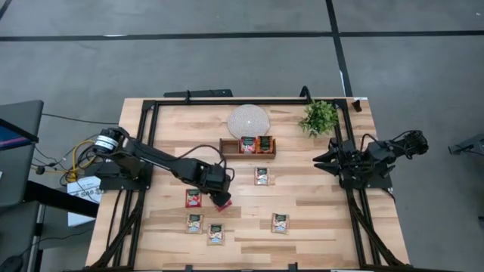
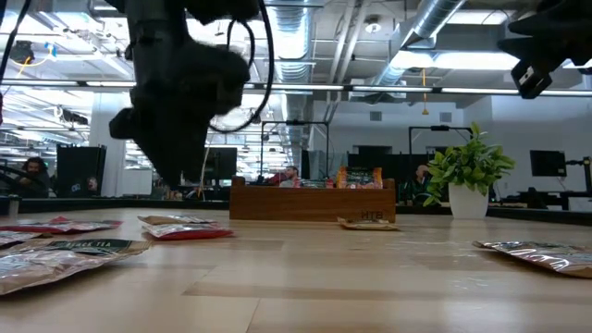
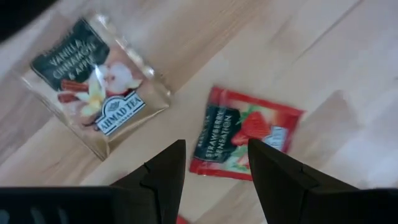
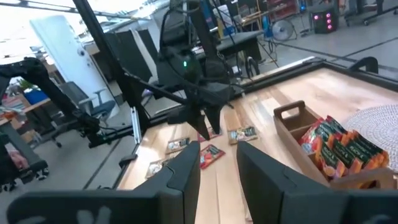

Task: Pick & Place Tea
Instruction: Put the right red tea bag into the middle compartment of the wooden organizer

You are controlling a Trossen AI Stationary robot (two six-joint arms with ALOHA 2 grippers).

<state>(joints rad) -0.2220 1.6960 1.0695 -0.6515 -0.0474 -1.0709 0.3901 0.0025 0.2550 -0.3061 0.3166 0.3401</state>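
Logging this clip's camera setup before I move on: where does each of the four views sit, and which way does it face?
High: overhead, straight down on the table; both arms show.
Low: table height, level across; left arm's fingers hang in.
Left wrist: down past its own fingers at a red sachet.
Right wrist: across the table past its own fingers at the wooden tray.
Shared: the tray also shows from overhead.
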